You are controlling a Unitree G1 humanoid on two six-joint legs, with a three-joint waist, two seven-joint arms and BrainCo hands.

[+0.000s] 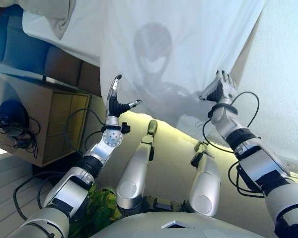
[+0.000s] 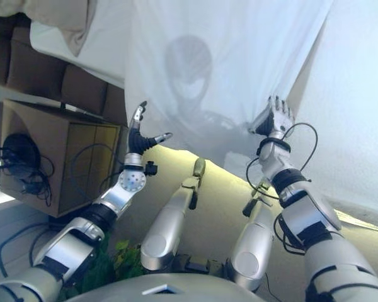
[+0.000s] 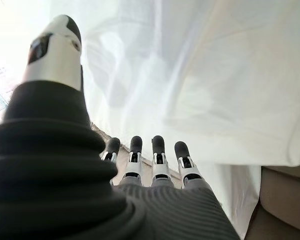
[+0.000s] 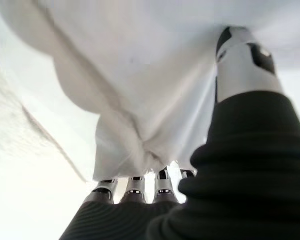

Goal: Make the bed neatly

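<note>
Right hand [image 1: 220, 89] spread open against white sheet [image 1: 179, 44]; left hand [image 1: 117, 101] spread wide beside it, holding nothing.

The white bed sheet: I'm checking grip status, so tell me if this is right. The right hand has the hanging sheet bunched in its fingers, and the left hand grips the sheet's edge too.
Not quite. The right hand is open and does not hold the white bed sheet, and the left hand grips nothing: the left wrist view shows its fingers straight and short of the cloth.
</note>
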